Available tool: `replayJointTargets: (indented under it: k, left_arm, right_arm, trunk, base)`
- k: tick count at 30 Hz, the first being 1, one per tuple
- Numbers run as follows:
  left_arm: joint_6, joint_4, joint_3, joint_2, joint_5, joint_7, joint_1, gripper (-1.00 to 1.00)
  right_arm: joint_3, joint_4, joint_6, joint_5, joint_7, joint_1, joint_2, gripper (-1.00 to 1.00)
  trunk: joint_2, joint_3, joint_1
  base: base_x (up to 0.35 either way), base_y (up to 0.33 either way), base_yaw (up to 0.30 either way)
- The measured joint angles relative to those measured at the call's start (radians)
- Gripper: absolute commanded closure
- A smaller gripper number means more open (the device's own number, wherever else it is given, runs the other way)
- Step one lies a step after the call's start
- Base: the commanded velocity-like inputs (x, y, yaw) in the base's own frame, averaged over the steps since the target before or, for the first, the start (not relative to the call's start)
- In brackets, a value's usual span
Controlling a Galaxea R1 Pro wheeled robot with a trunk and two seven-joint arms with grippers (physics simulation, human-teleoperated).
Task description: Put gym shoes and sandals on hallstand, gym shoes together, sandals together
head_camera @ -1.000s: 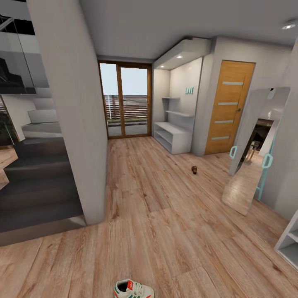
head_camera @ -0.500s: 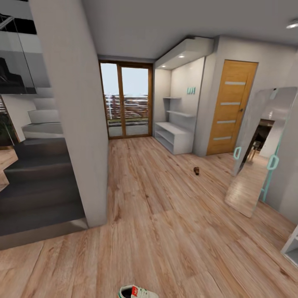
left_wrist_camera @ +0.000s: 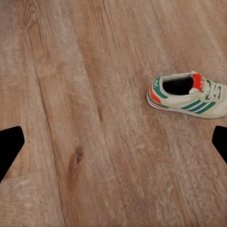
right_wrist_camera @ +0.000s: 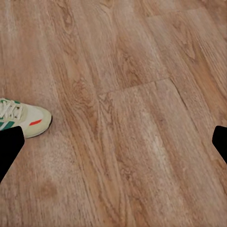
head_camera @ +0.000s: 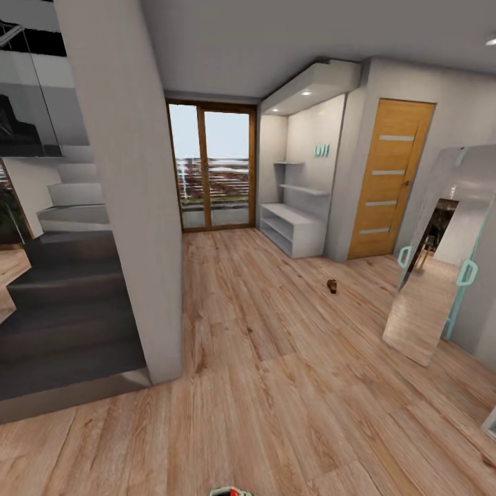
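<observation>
One white gym shoe (left_wrist_camera: 187, 94) with green stripes lies on its sole on the corridor floor (head_camera: 275, 358), off to one side of my open left gripper (left_wrist_camera: 115, 144). The toe of a gym shoe (right_wrist_camera: 26, 120) shows beside my open right gripper (right_wrist_camera: 115, 144); both grippers hang above bare planks with nothing between their fingers. At the head view's bottom edge, just the red-tabbed top of a gym shoe (head_camera: 231, 492) peeks in. A single dark brown sandal (head_camera: 333, 286) lies far ahead on the floor, short of the pale hallstand (head_camera: 293, 227) in its alcove.
A thick grey pillar (head_camera: 131, 193) and dark stairs (head_camera: 62, 310) close off the left. A leaning mirror (head_camera: 427, 303) stands at the right, with a wooden door (head_camera: 389, 179) behind it. Glass doors (head_camera: 210, 169) end the corridor.
The whole head view has shifted as the camera moved forward. The gym shoe has slid down to its bottom edge, and the mirror and sandal have drifted right.
</observation>
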Motion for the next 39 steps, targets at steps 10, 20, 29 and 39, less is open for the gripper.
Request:
replayJointTargets:
  k: [10,20,29,39]
  left_arm:
    - [0.0,0.0,0.0,0.0,0.0,0.0,0.0,-1.0]
    - [0.0,0.0,0.0,0.0,0.0,0.0,0.0,-1.0]
    - [0.0,0.0,0.0,0.0,0.0,0.0,0.0,-1.0]
    - [0.0,0.0,0.0,0.0,0.0,0.0,0.0,-1.0]
  right_arm:
    - [0.0,0.001,0.0,0.0,0.0,0.0,0.0,-1.0]
    - [0.0,0.001,0.0,0.0,0.0,0.0,0.0,-1.0]
    - [0.0,0.001,0.0,0.0,0.0,0.0,0.0,-1.0]
    - [0.0,0.001,0.0,0.0,0.0,0.0,0.0,-1.0]
  trunk:
    - [0.0,0.0,0.0]
    - [0.0,0.0,0.0]
    - [0.0,0.0,0.0]
    - [0.0,0.0,0.0]
  base:
    - [0.006,0.007,-0.096]
    - [0.001,0.001,-0.235]
    - [0.0,0.0,-0.257]
    - [0.0,0.0,-0.261]
